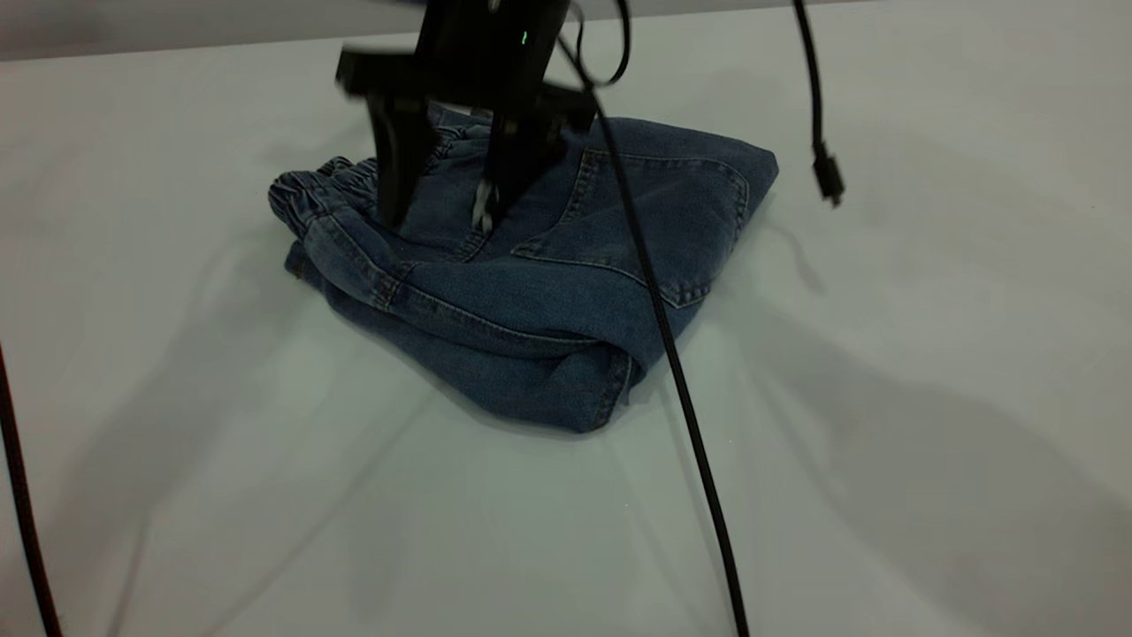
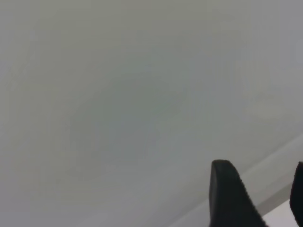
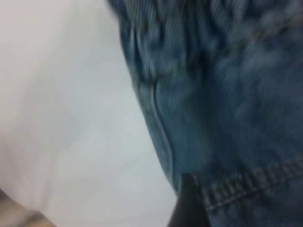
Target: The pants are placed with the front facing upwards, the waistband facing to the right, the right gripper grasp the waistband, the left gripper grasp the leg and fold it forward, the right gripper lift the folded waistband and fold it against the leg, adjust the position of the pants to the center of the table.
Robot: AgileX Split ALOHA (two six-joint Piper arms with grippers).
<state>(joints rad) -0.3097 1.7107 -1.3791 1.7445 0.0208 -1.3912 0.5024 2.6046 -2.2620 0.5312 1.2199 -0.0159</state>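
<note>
The right gripper stands over the folded pants, its two dark fingers spread apart and pressed down on the denim just beside the waistband. The right wrist view, blurred, seems to show one fingertip at the cloth's edge. In the left wrist view we see the left gripper parted over bare table. The pants lie bundled mid-table, back pocket up.
</note>
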